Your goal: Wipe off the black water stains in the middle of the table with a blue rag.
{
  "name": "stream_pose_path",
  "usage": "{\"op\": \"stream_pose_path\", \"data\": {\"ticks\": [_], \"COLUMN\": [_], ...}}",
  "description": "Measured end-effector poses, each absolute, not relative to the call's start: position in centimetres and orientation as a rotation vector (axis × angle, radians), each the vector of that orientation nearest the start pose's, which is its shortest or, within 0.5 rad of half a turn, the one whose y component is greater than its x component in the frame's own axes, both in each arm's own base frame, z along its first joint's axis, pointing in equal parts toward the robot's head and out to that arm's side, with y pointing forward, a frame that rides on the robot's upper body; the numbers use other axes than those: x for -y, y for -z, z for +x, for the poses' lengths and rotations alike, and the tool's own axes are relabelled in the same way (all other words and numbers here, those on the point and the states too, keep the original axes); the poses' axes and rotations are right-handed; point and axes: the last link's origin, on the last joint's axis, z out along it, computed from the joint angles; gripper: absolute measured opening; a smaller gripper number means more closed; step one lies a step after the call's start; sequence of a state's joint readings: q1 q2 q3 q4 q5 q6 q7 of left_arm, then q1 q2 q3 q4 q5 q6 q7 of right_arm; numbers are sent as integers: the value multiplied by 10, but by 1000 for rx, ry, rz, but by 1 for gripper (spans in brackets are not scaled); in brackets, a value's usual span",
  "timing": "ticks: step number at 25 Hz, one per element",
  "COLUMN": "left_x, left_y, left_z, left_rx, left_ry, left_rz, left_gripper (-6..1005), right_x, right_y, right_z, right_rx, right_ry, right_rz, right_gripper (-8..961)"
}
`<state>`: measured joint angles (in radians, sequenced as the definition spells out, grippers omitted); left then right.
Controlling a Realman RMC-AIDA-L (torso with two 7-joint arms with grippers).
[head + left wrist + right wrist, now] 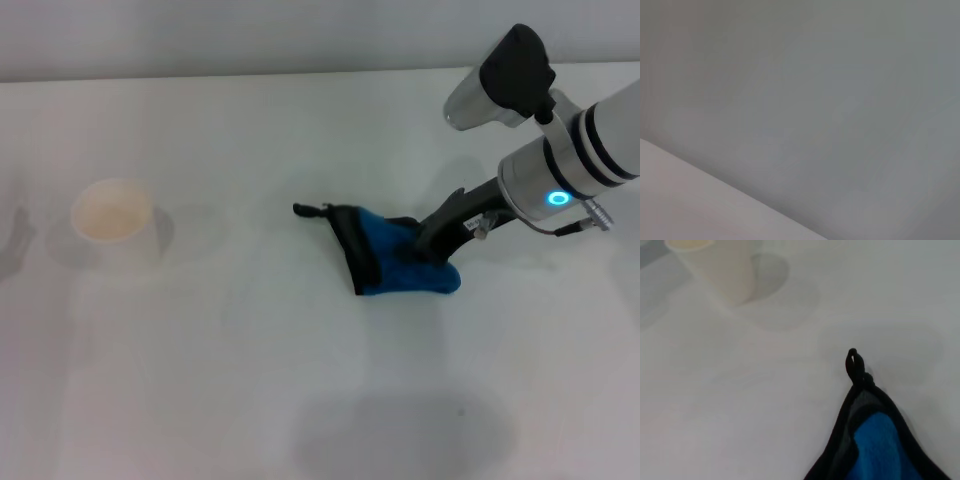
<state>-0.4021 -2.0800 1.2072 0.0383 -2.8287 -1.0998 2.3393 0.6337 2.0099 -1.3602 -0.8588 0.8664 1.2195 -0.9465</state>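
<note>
The right arm reaches in from the upper right of the head view, silver with a glowing blue ring on its wrist. Its dark gripper [432, 240] slants down toward the middle of the frame and ends in the rag [400, 262]. The fingers are pressed into the blue cloth, closed on its right end, so the claw is holding the rag against the table [300, 400].

The rag lies just right of the frame's centre, bunched into a rough wedge. Its black edging runs along the left side, and a thin black loop [308, 210] sticks out to the upper left, lying on the white surface. In the right wrist view the rag [880, 445] fills the lower right corner, with the loop [853, 362] pointing up toward the middle of the picture.

A white paper cup [113, 220] stands upright at the left of the head view, well apart from the rag. The right wrist view shows the cup [720, 267] in the upper left corner.

No dark blot shows on the bare table around the rag; whether one lies under the cloth cannot be told.

The left wrist view shows only a plain grey surface and a paler band in the lower left corner. The left gripper is not seen anywhere.
</note>
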Motion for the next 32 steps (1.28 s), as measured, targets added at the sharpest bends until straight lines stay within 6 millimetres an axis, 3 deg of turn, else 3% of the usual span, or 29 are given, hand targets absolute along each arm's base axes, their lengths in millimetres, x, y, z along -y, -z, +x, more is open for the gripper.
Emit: {"op": "stream_pose_path", "data": {"ticks": [14, 19, 20, 23, 26, 29, 32], "left_x": [-311, -312, -313, -313, -313, -314, -314], "left_y": [7, 7, 7, 7, 7, 6, 6], "left_z": [-372, -371, -371, -370, -370, -370, -370], "left_rx": [1091, 1087, 1084, 1082, 1082, 1080, 1080], "left_ry": [922, 926, 928, 930, 931, 931, 930], "left_rz": [-1463, -1465, -1465, -1465, -1465, -1465, -1465], "left_gripper": [890, 891, 891, 891, 890, 890, 890], "right_x": [-387, -389, -388, -386, -386, -384, -376], "right_y": [29, 22, 19, 8, -14, -42, -74], "right_z": [242, 240, 238, 236, 237, 242, 260], "right_rx": [-864, -893, -903, -925, -942, -959, -1030], "right_ry": [255, 158, 115, -14, -236, -594, -1042], "right_rz": [-2640, -2618, -2620, -2631, -2588, -2459, -2199], "right_gripper": [118, 120, 120, 333, 474, 588, 649]}}
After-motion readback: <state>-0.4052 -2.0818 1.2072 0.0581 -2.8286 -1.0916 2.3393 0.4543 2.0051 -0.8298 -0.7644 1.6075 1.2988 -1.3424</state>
